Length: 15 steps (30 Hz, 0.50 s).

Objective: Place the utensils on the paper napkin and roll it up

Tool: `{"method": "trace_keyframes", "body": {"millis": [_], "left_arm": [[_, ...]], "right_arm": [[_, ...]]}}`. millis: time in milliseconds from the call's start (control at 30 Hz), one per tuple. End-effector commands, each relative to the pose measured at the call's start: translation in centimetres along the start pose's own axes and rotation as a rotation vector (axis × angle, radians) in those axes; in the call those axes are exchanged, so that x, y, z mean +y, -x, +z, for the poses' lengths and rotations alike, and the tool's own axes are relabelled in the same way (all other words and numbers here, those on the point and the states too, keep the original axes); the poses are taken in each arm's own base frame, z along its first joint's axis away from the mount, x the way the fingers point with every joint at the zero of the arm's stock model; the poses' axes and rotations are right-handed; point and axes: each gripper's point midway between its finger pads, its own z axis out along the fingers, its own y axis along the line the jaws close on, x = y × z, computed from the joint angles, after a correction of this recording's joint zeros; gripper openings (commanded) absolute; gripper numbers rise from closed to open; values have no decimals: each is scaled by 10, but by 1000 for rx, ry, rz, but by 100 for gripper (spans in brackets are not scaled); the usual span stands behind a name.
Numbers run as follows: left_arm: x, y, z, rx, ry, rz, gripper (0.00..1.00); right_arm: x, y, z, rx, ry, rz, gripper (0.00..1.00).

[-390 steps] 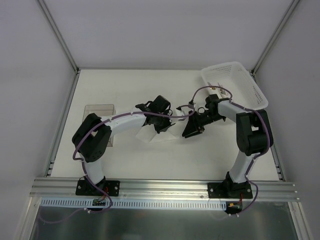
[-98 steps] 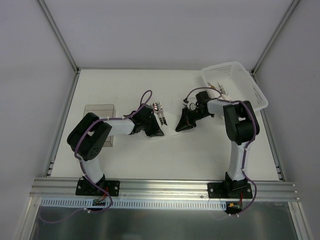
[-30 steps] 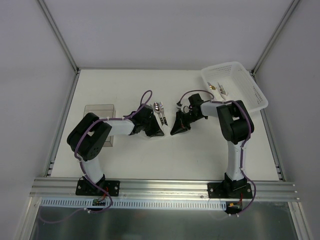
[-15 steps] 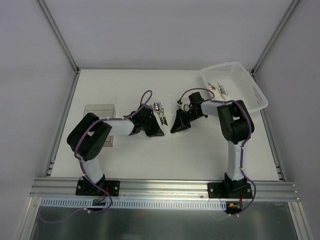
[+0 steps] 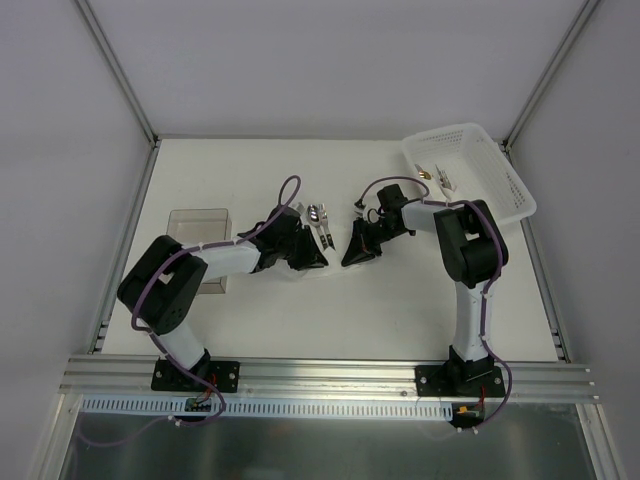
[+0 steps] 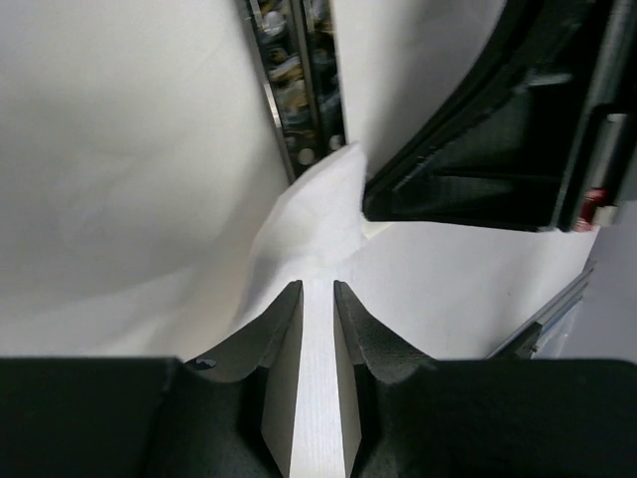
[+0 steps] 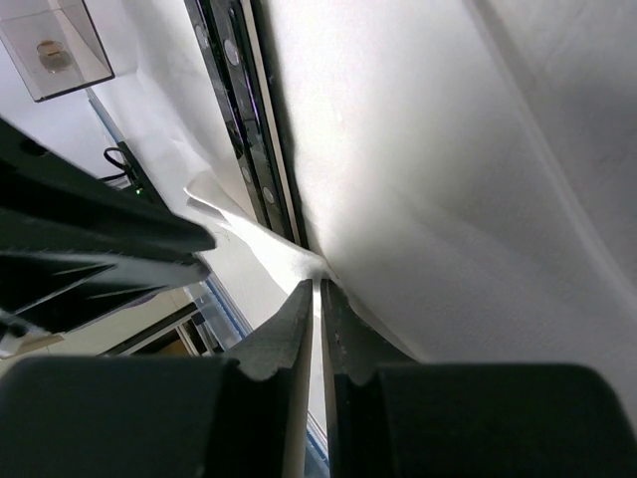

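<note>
Both grippers sat at the table's (image 5: pixel 400 300) middle on the napkin (image 6: pixel 314 209): right gripper (image 7: pixel 318 289) pinched its edge; left gripper (image 6: pixel 317 289) had jaws slightly apart around a fold, grip unclear. Flimsy paper; best held by corners.

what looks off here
The paper napkin is bunched into a raised ridge between the left pincer and right pincer, and two utensils lie off in the white basket, away from the spoon near the pincers.

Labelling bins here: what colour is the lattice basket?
White; the basket shows best in the top view.
</note>
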Motion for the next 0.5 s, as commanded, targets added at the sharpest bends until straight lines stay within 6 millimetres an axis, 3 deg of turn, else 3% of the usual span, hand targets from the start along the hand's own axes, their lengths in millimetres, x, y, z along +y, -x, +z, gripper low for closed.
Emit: {"method": "trace_keyframes", "body": {"millis": [0,200,467], "left_arm": [[-27,16,-15,-58,-96,62,20],[-39,24,-8,-56,-129,59,20],[-42,26,18,-24,-151,0,20]], "right_arm": [[-13,4,1,-9,-63,1,11],[-13,3,2,-2,-64,3,11],[-15,1,1,7,-76,17,10]]}}
